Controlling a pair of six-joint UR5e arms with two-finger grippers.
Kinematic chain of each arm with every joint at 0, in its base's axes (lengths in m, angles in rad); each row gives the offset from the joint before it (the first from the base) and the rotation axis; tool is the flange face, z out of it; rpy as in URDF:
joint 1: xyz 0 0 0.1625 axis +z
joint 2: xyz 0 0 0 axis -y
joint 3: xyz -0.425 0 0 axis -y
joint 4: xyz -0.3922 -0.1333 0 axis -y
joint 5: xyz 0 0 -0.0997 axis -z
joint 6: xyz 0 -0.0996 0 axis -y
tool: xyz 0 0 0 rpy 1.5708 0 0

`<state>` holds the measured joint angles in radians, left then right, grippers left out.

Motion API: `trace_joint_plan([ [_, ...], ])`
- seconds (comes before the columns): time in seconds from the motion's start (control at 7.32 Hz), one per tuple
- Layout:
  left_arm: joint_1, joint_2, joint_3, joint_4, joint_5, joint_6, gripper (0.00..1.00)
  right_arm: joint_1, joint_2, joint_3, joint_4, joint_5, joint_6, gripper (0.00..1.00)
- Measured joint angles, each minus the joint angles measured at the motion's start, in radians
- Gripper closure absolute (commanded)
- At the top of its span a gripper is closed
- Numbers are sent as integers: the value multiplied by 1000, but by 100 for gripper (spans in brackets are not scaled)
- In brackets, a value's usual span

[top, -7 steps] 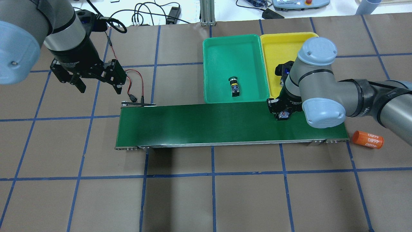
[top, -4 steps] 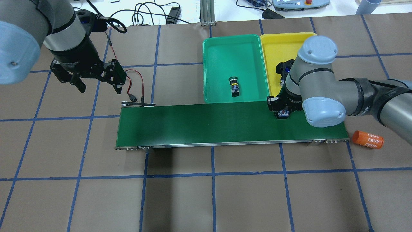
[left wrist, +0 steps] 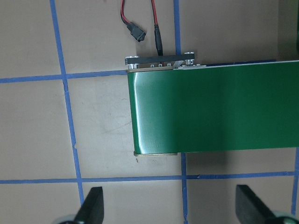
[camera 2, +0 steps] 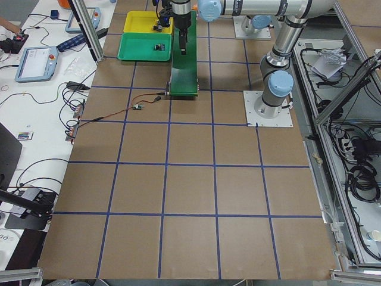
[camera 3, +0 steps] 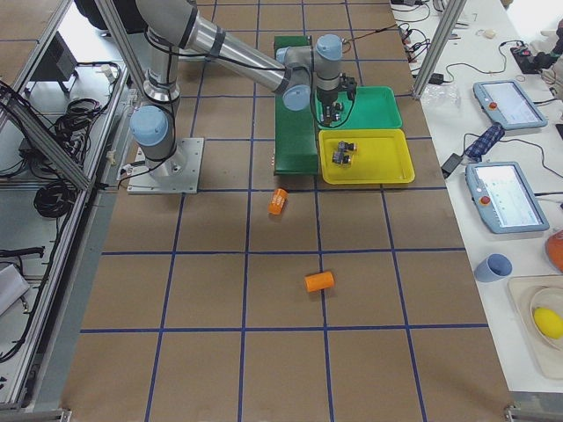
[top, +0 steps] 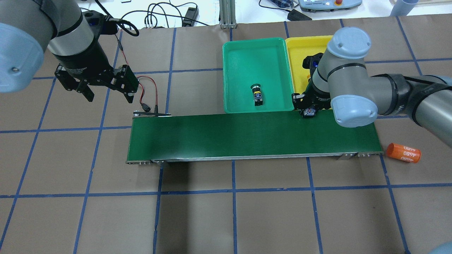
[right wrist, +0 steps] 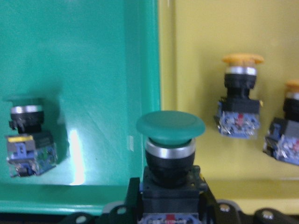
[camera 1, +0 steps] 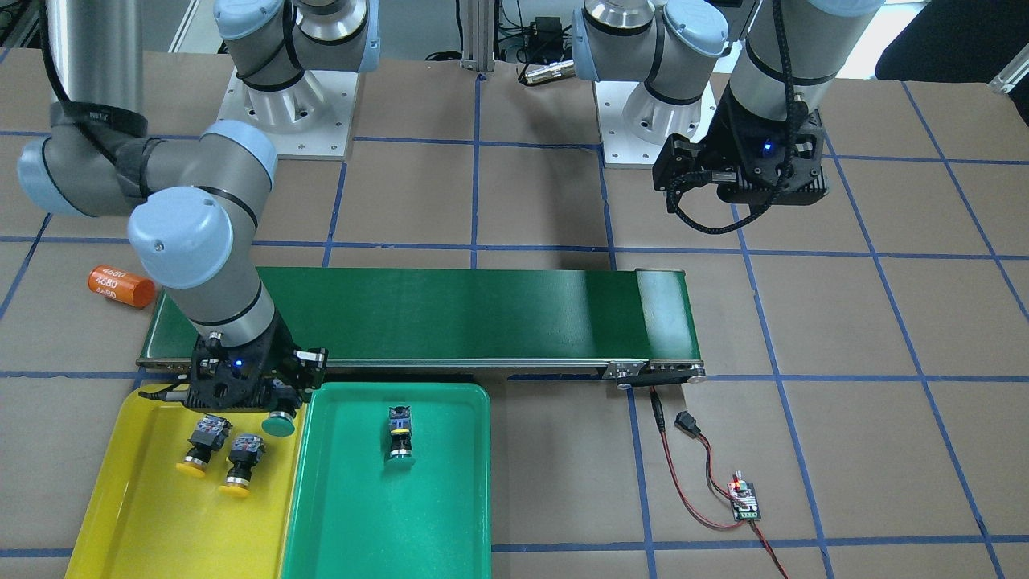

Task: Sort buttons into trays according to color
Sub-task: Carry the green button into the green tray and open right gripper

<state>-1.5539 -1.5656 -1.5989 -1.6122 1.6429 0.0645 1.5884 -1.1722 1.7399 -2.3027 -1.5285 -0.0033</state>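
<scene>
My right gripper [top: 309, 112] is shut on a green-capped button [camera 1: 279, 424] and holds it at the conveyor's edge, over the border between the teal tray [camera 1: 386, 523] and the yellow tray [camera 1: 120, 523]. In the right wrist view the held button's cap [right wrist: 170, 125] points at that border. A second green button [top: 257, 94] lies in the teal tray. Two yellow buttons [camera 1: 201, 446] [camera 1: 241, 462] lie in the yellow tray. My left gripper [top: 108, 97] is open and empty above the table, beyond the conveyor's left end.
The long dark-green conveyor belt [top: 229, 135] lies in front of both trays. An orange cylinder [top: 403, 152] lies off its right end, and another [camera 3: 319, 281] lies farther out. Red and black wires [camera 1: 691, 474] run from the belt's motor end.
My right gripper has moved away from the robot, off the belt toward the trays' near edge, with the green button in it. The left arm has not moved.
</scene>
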Motion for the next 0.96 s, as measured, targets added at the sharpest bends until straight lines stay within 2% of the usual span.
trace_joint_plan([
  [0.14, 0, 0, 0, 0, 0, 0, 0, 38, 45, -41, -63, 4, -3, 49],
  [0.27, 0, 0, 0, 0, 0, 1, 0, 65, 77, -61, -111, 6, -4, 1],
  [0.68, 0, 7, 3, 2, 0, 0, 0, 83, 94, -68, -136, -8, -4, 0],
  [0.96, 0, 23, 9, 3, -3, 0, 0, 80, 66, -64, -104, -23, -6, 0],
])
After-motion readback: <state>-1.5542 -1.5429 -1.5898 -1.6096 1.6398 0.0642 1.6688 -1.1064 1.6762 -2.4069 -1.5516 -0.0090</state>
